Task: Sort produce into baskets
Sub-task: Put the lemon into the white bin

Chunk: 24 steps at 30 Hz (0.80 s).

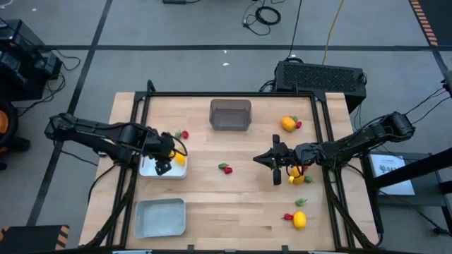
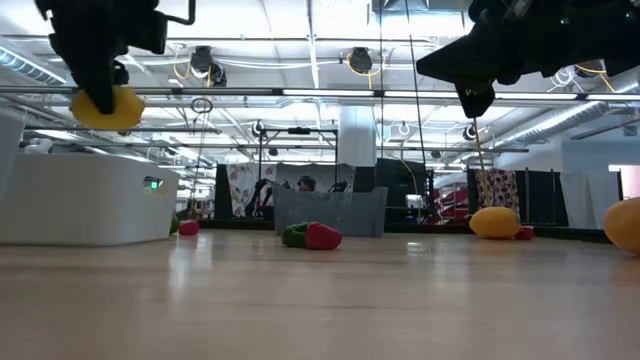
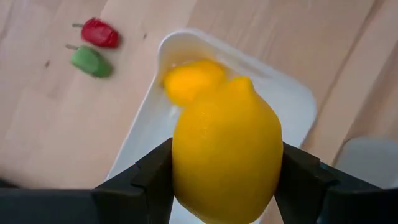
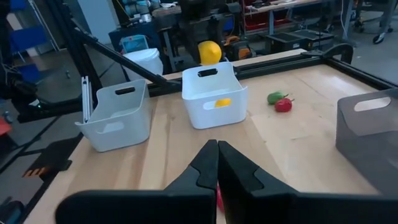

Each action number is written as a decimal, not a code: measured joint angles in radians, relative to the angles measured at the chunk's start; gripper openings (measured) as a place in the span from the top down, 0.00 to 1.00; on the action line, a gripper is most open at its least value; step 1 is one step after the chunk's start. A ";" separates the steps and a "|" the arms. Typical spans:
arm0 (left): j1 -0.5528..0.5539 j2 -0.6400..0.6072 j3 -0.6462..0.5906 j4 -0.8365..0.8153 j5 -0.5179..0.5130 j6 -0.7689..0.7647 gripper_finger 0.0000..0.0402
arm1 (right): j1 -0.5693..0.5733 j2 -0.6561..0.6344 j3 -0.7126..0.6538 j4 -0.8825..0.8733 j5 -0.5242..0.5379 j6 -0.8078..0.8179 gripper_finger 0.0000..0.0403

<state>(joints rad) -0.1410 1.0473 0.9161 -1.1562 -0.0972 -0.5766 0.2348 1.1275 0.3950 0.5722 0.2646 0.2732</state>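
Left gripper (image 3: 225, 180) clamps yellow lemon (image 3: 227, 149), held above white basket (image 3: 289, 99) already containing second lemon (image 3: 189, 79). Right gripper (image 4: 217, 163) clenched, empty, raised over table centre (image 1: 233, 204). Red-green pieces (image 1: 225, 168) lie mid-table.

Wooden table (image 1: 233, 204) – black box (image 1: 321, 76) behind far edge – cables (image 1: 267, 15) on floor
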 joint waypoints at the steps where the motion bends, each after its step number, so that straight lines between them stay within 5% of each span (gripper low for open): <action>1: 0.000 0.004 0.000 -0.015 -0.001 0.011 0.46 | 0.000 0.000 0.000 0.000 0.000 -0.005 1.00; 19: 0.012 0.247 -0.057 -0.007 -0.023 0.067 0.46 | 0.000 0.000 0.000 -0.054 0.000 -0.051 1.00; 24: 0.013 0.302 -0.057 -0.004 -0.013 0.140 0.39 | 0.000 0.000 0.000 -0.054 0.000 -0.051 1.00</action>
<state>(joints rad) -0.1284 1.3497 0.8589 -1.1603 -0.1104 -0.4370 0.2348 1.1275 0.3950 0.5182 0.2646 0.2222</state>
